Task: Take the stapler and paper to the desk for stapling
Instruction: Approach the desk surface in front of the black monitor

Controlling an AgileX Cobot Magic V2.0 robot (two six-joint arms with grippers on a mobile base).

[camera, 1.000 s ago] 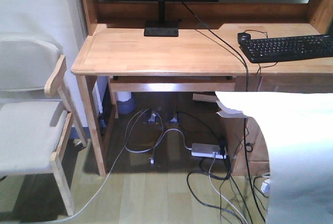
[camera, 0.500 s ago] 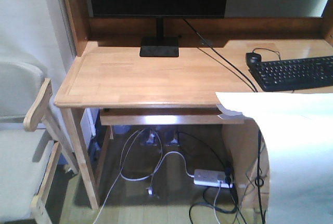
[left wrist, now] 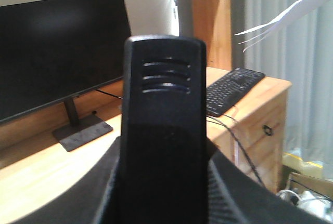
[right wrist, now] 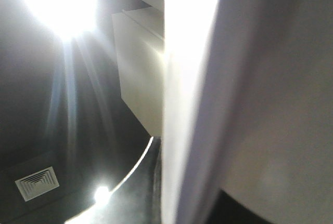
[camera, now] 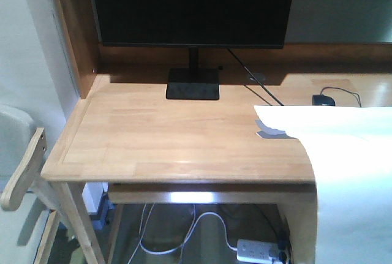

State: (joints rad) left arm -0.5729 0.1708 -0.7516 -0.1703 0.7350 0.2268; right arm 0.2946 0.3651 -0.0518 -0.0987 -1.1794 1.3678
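- Stapler [left wrist: 164,125]: black matte plastic body with a rounded top and three shallow horizontal grooves. It stands upright in the left claw [left wrist: 165,187], which is clenched on it. Dark curved finger bodies flank its lower part on both sides.
- Desk [camera: 171,141]: light, jointed wooden boards with a rounded front edge and a raised wooden side panel. It lies below and ahead of the left claw.
- Monitor [camera: 193,7]: large flat black screen on a thin post and a square black foot, ahead and to the left of the left claw.
- Keyboard [left wrist: 229,89]: black, low and rectangular, on the desk ahead and to the right of the left claw. A pale pleated curtain [left wrist: 302,78] hangs beyond it.
- Paper [camera: 349,178]: large plain white sheet, thin and smooth, bowed in a soft curve and held in the air. It is high and to the right of the left claw, well apart from the stapler.
- Right claw: mostly covered by the sheet, which fills the right half of its wrist view as a bright, blurred surface. It is clenched.
- Mouse [camera: 323,100]: small, black and corded, on the desk beyond the paper's far edge.
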